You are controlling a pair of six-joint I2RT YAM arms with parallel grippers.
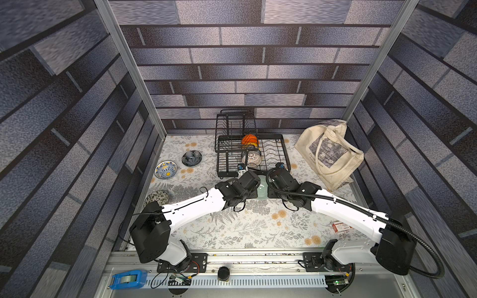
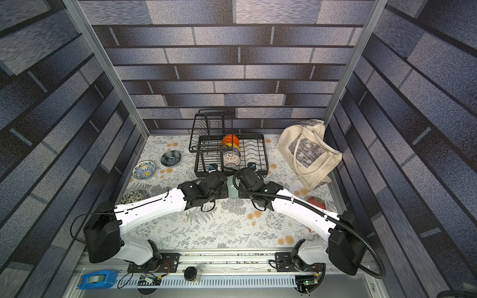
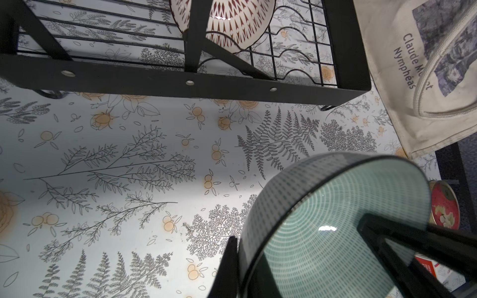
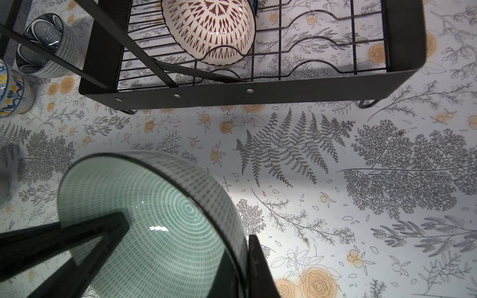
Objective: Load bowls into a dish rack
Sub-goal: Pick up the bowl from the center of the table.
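The green bowl point(image 1: 262, 189) is held mouth up just in front of the dish rack point(image 4: 284, 90), between the two arms. Its rim is pinched on one side by the left gripper point(image 3: 299, 229) and on the opposite side by the right gripper point(image 4: 188, 229). Each is closed with one finger inside the wall and one outside. The table point(image 1: 245, 232) is not touched by it. A white latticed bowl point(image 1: 251, 158) and an orange bowl point(image 1: 249, 139) are stood on edge in the rack. A dark blue bowl point(image 1: 191, 158), a blue-and-yellow bowl point(image 1: 165, 169) and a leafy bowl point(image 1: 156, 197) are set on the table to the left. A canvas bag point(image 1: 330, 154) is slumped to the right.
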